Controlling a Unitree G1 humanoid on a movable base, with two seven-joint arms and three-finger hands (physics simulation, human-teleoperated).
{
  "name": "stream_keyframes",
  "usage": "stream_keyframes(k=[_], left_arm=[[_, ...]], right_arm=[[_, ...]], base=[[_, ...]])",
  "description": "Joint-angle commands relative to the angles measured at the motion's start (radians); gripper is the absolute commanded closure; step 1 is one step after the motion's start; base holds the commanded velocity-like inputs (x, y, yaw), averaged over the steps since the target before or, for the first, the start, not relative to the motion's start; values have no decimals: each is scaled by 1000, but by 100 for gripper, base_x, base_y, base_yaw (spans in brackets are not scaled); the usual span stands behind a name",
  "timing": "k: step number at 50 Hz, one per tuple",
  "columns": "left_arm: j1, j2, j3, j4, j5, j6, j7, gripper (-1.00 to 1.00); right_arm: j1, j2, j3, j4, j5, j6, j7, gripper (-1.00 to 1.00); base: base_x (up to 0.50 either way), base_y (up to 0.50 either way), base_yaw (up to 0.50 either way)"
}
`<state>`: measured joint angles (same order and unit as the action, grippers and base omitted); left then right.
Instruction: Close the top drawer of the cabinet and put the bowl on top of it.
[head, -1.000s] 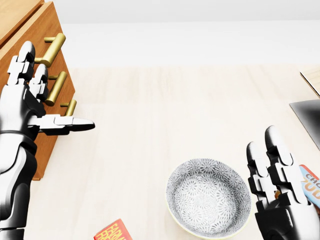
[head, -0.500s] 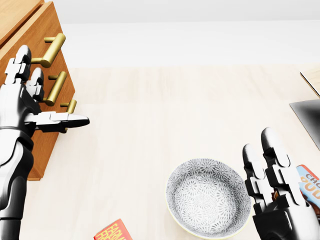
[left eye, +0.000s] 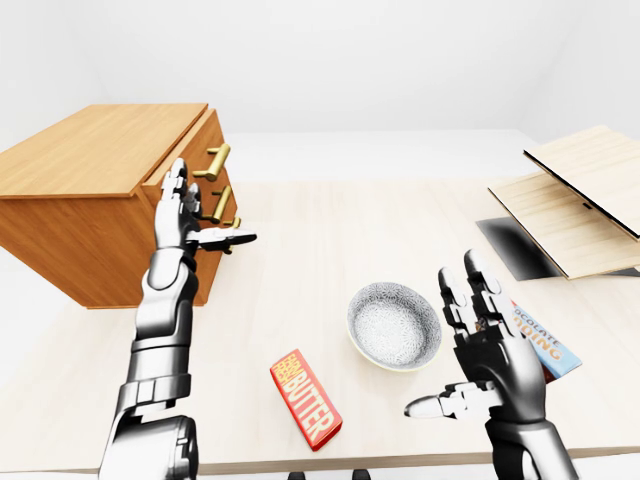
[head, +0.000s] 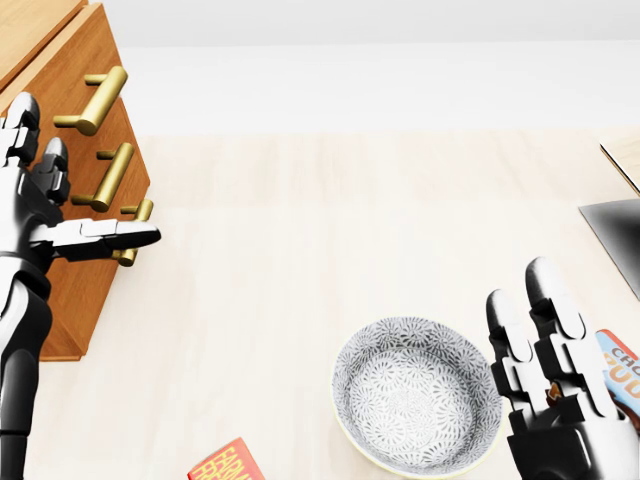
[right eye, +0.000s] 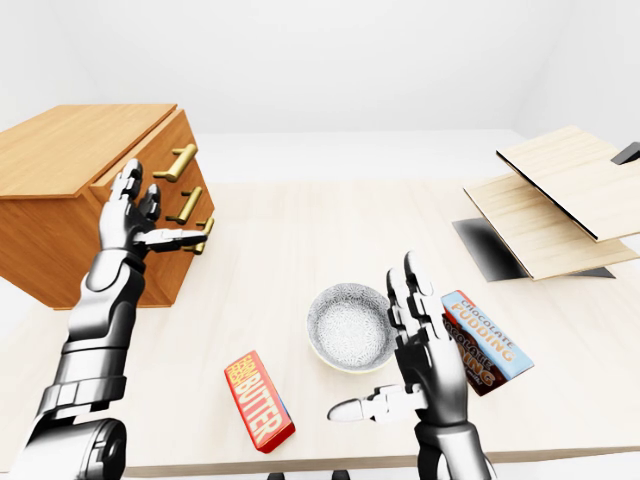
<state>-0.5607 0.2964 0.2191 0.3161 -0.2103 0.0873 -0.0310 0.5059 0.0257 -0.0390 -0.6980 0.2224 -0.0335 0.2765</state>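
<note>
Wooden cabinet (left eye: 90, 170) is sitting left; left hand (left eye: 182, 215) is pushing its top drawer shut, right hand (left eye: 495, 345) splayed beside bowl (left eye: 393, 325).

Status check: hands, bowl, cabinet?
Left hand open, by brass-handled wooden cabinet. Right hand open beside patterned grey bowl, on table. Red butter box nearby, not blocking.

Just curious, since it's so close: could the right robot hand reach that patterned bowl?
Probably yes. The right robot hand hangs open just beside the patterned bowl, and nothing lies between them.
</note>
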Motion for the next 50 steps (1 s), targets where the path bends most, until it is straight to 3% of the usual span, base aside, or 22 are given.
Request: stream_keyframes(k=[1,50], left_arm=[[-7,19,15,32,-18,0,13,-100],[-31,78,44,165,-78,0,29,-100]], right_arm=[[6,1,1,-4,4,-6,4,-100],[8,-12,19,1,2,-11,-10,-100]], base=[[0,0,0],[0,0,0]])
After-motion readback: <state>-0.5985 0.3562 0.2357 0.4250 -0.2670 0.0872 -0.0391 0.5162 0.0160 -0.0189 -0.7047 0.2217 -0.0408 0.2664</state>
